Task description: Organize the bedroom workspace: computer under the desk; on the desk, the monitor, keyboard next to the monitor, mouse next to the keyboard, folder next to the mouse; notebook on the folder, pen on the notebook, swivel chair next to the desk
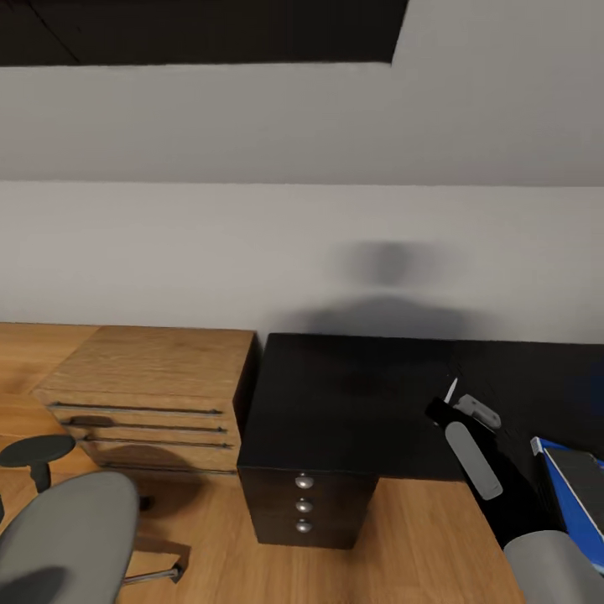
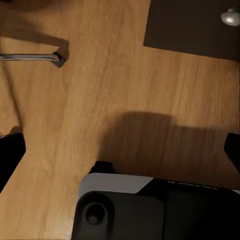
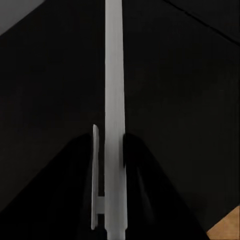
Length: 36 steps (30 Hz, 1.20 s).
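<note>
From the head camera, the black desk (image 1: 352, 403) stands against a grey wall, its drawer unit with three round silver knobs (image 1: 304, 504) facing the robot. To its left is a light wooden chest (image 1: 151, 394) with long metal bar handles. The grey chair (image 1: 67, 537) sits at the lower left on the wood floor (image 1: 419, 537), one black armrest (image 1: 35, 451) showing above its seat. At the lower right the right arm reaches over the desk's front edge; its gripper (image 1: 446, 404) holds the white pen (image 1: 451, 388), whose tip juts up past the fingers. Just right of the arm the blue folder (image 1: 579, 503) lies on the desk with a grey notebook (image 1: 587, 482) on top of it. In the left wrist view, the camera looks down on the floor, with a dark drawer corner and one knob (image 2: 230, 17) at one side and a chrome chair leg (image 2: 30, 58) at the other. The left fingers (image 2: 10, 155) show as black shapes at opposite edges, spread wide with nothing between them. In the right wrist view, the pen (image 3: 114, 120) runs straight away from the camera over the desk (image 3: 190, 90), clamped between the two dark fingers (image 3: 135, 165), and a sliver of floor (image 3: 227, 227) shows in one corner.
</note>
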Motion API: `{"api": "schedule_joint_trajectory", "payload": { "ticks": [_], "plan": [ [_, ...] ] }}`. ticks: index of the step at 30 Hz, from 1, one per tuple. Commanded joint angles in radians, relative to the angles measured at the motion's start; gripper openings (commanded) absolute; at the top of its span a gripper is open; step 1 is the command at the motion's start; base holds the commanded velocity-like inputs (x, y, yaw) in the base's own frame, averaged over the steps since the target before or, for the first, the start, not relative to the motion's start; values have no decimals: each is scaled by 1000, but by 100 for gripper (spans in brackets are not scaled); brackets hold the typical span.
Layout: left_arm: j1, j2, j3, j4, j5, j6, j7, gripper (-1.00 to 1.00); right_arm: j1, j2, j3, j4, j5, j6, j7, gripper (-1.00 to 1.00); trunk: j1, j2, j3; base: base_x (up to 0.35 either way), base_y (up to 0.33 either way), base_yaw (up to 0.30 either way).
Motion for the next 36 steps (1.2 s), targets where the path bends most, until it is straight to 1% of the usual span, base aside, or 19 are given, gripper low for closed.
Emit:
{"api": "schedule_joint_trajectory", "payload": {
  "ticks": [1,3,4,7,9,13,22,25,26,34,36],
  "plan": [
    [0,0,-2,-3,9,4,7,100,-1,-1,-5,-1,-5,3,-6,-100,0,-1,-1,0,-242,-289],
    [1,0,-2,-3,8,4,7,100,-1,-1,-27,0,-5,3,-6,-100,0,-1,-1,0,-218,-289],
    [1,0,-2,-3,8,4,8,100,-1,-2,-48,0,-5,4,-4,-100,0,-1,-1,0,-109,-289],
    [1,0,-2,-3,8,4,7,100,-1,-5,-65,0,-5,5,-3,-100,0,-1,-1,0,-54,-289],
    [0,0,-2,-3,8,4,7,100,-1,-13,-73,0,-4,5,-4,-100,0,-1,-1,0,-19,-289],
    [1,0,-2,-3,8,4,8,100,-1,-21,-77,0,-3,3,-3,-100,0,-1,-1,0,-6,-289],
    [0,0,-1,-3,8,4,8,100,-1,-23,-80,2,-3,3,-3,-100,0,-1,2,0,-1,-289],
    [1,0,-2,-3,8,4,8,100,-2,-26,-90,26,-3,2,-2,-100,0,-1,3,0,0,-289],
    [1,0,-2,-3,8,4,7,100,-2,-34,-95,56,-2,1,-1,-100,0,-1,3,0,0,-290],
    [1,0,-2,-3,8,4,8,100,-3,-38,-98,77,0,-1,-1,-100,0,-1,6,0,0,-290],
    [0,0,-2,-3,8,4,8,100,-3,-38,-98,85,0,-13,0,-100,0,-1,7,0,0,-290]
  ]
}}
